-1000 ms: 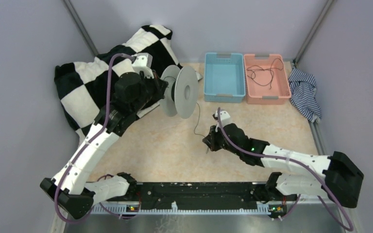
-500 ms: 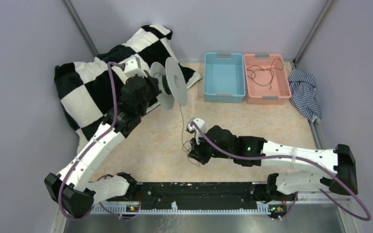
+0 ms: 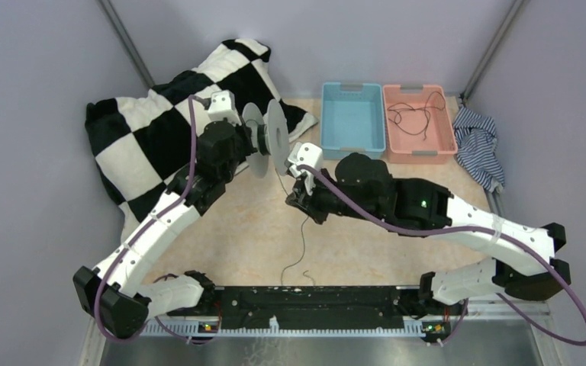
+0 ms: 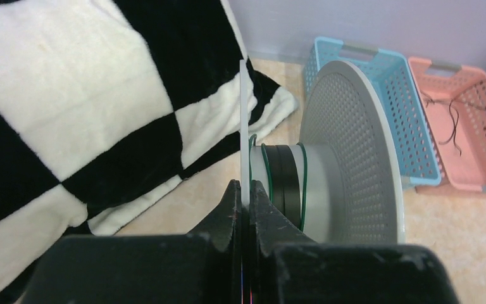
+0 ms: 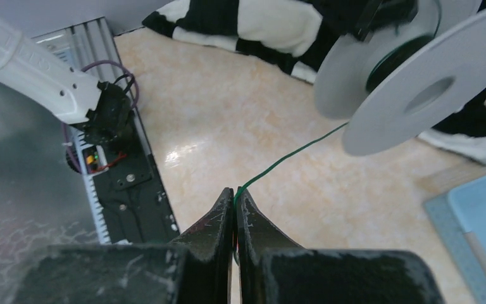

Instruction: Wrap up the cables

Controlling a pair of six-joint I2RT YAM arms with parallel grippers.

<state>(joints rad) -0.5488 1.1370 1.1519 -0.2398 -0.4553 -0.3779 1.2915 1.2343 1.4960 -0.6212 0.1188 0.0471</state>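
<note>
The winding step was in hand. The left gripper (image 4: 243, 190) was pinched tight on the edge of the spool's near flange (image 4: 245, 107). It held the spool (image 3: 269, 137) in the upper middle of the top view, seemingly clear of the table (image 3: 229, 236). The right gripper (image 5: 235, 197), just below and right of the spool, was closed on the cable (image 5: 291, 155). The cable ran taut from its fingertips up to the hub (image 4: 316, 183).

As I judged it, the next move called for carrying that strand round the hub between the two flanges, or turning the spool against it. Tension would have to hold so the turn seated on the hub and did not slip over a flange. A fresh grip lower on the cable would then be needed.

The left wrist view alone showed dark turns on the hub and the fingers straddling the flange. The right wrist view alone showed the cable to be green and nipped right at the fingertips. Only the top view showed the loose tail trailing from the right gripper to the bottom centre of the table. It also showed other cables (image 3: 412, 116) lying in the pink bin (image 3: 420, 156) at upper right.
</note>
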